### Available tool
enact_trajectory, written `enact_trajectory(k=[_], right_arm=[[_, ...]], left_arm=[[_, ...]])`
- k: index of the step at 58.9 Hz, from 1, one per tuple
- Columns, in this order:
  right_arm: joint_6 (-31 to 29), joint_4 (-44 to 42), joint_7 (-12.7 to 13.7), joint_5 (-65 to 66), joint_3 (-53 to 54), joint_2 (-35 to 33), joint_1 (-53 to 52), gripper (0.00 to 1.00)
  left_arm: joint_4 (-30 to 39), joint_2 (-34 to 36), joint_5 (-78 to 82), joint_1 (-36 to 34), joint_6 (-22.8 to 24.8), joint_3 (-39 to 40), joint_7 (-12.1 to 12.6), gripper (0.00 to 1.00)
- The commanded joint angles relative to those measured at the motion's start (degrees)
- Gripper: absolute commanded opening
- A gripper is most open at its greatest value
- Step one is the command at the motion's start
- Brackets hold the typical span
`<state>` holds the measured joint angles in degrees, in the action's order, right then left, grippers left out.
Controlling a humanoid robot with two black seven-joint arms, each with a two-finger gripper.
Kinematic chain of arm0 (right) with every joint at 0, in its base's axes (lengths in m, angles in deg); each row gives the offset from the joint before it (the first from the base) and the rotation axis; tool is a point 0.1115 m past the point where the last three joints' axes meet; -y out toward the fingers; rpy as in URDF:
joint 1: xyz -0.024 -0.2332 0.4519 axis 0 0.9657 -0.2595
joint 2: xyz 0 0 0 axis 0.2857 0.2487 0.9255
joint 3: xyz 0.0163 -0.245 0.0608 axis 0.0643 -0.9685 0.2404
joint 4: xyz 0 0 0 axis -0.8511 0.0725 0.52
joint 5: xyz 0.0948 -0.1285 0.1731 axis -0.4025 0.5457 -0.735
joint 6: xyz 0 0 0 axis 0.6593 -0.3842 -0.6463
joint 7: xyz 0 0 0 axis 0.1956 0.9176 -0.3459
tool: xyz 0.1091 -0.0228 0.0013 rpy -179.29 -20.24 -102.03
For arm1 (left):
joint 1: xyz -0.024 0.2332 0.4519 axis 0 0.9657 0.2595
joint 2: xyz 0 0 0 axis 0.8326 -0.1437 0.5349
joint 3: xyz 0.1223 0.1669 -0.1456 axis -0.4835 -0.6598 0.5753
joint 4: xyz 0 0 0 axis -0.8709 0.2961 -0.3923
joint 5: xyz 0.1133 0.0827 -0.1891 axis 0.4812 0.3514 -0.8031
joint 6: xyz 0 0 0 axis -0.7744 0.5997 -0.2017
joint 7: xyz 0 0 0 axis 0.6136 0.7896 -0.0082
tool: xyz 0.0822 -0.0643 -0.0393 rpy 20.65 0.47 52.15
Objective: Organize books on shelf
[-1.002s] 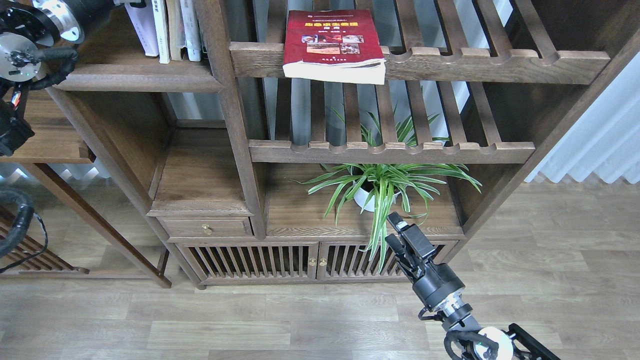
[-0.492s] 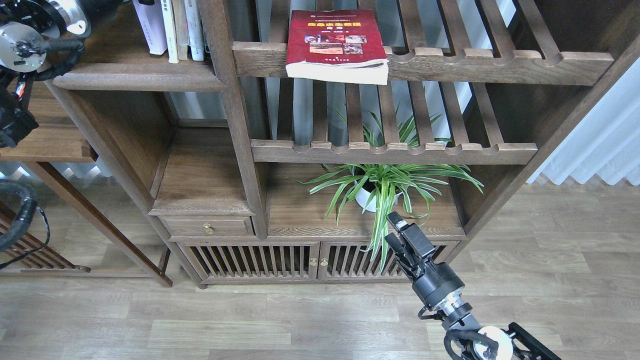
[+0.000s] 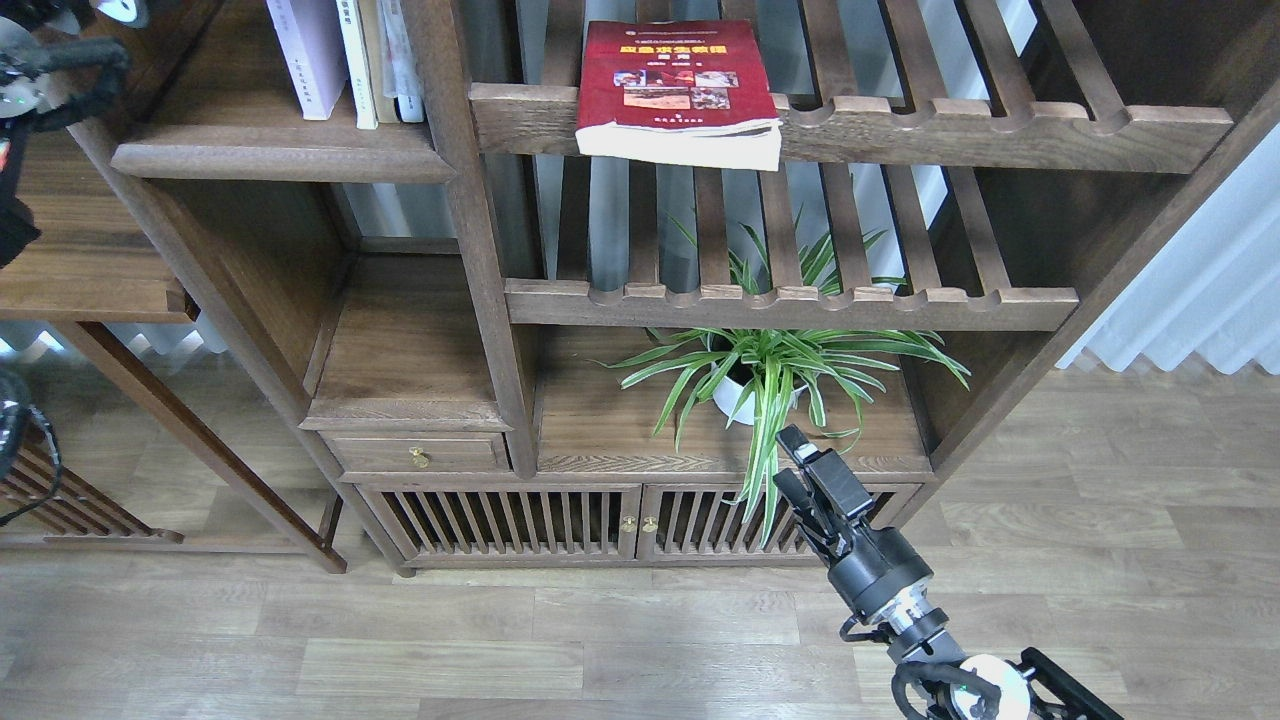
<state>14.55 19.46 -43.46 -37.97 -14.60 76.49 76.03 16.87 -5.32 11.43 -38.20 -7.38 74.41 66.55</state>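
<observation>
While the dark red book (image 3: 678,88) is lying flat on the upper slatted rack (image 3: 960,135), with its page edge sticking out over the scalloped rail toward me, my right jaws (image 3: 800,470) are sitting way below it, down in front of the cabinet doors and just beside the trailing leaves of the spider plant (image 3: 770,375). So the book is up and a bit to the left of them, well apart, with its long axis running front to back into the bookcase. The right arm is coming in from the bottom right, forearm angling up and left, fingers pointing up toward the plant. They're looking parted a little with nothing between them, so open and empty, I'd say.

The solid shelf (image 3: 280,160) is up at the left, with a lavender-white book (image 3: 305,60) and a few thin ones standing on it. My left arm is mostly out of frame at the top left corner; its jaws aren't showing. Guessing the right arm is nearer the red book.
</observation>
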Motion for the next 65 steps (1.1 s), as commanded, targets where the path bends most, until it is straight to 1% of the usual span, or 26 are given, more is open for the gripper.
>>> enact_trajectory(k=[1, 5, 12, 24, 31, 35, 39, 41, 43, 46, 47, 55, 65], right_arm=[[0.0, 0.0, 0.0, 0.0, 0.0, -0.1, 0.0, 0.98], [0.0, 0.0, 0.0, -0.1, 0.0, -0.2, 0.1, 0.98], [0.0, 0.0, 0.0, -0.8, -0.1, 0.1, 0.4, 0.98], [0.0, 0.0, 0.0, -1.1, -0.1, 0.5, -0.3, 0.98], [0.0, 0.0, 0.0, -1.1, -0.1, 0.6, -0.4, 0.98], [0.0, 0.0, 0.0, -1.2, -0.1, 0.6, -0.4, 0.98], [0.0, -0.1, 0.0, -1.2, -0.1, 0.6, -0.4, 0.98], [0.0, -0.1, 0.0, -1.2, -0.1, 0.6, -0.4, 0.98], [0.0, -0.1, 0.0, -1.2, -0.1, 0.6, -0.4, 0.98], [0.0, -0.1, 0.0, -1.2, -0.1, 0.7, -0.4, 0.98], [0.0, -0.1, 0.0, -1.2, -0.2, 0.8, -0.4, 0.98], [0.0, -0.1, 0.0, -1.2, -0.3, 0.8, -1.1, 0.98], [0.0, -0.2, 0.0, -1.2, -0.2, 0.8, -1.6, 0.98]], left_arm=[[6.0, 3.1, -1.6, 2.8, 0.0, 1.6, 0.0, 0.8], [10.7, 4.4, -2.2, 6.2, 0.0, 3.4, 0.5, 0.84], [17.6, 6.5, -2.3, 12.4, 0.0, 8.2, 0.6, 0.86], [26.3, 6.8, -2.4, 21.2, 0.0, 15.5, 0.7, 0.9], [29.8, 6.9, -2.4, 25.4, 0.0, 18.9, 0.7, 0.92], [32.3, 6.6, -2.5, 29.2, 0.0, 20.7, 0.6, 0.92], [36.0, 5.6, -3.5, 35.6, 0.0, 23.5, 0.4, 0.94], [36.6, 5.4, -3.7, 36.9, 0.0, 24.0, 0.3, 0.94], [38.2, 4.4, -4.3, 39.9, 0.0, 25.1, 0.3, 0.94], [39.3, 3.4, -4.8, 42.1, 0.0, 26.0, 0.3, 0.95], [40.1, 1.5, -5.1, 44.4, 0.0, 26.6, 0.4, 0.95], [40.1, -1.8, -5.1, 47.5, 0.0, 26.9, 0.6, 0.95], [40.1, -8.3, -5.1, 52.9, 0.0, 26.5, 0.7, 0.96]])
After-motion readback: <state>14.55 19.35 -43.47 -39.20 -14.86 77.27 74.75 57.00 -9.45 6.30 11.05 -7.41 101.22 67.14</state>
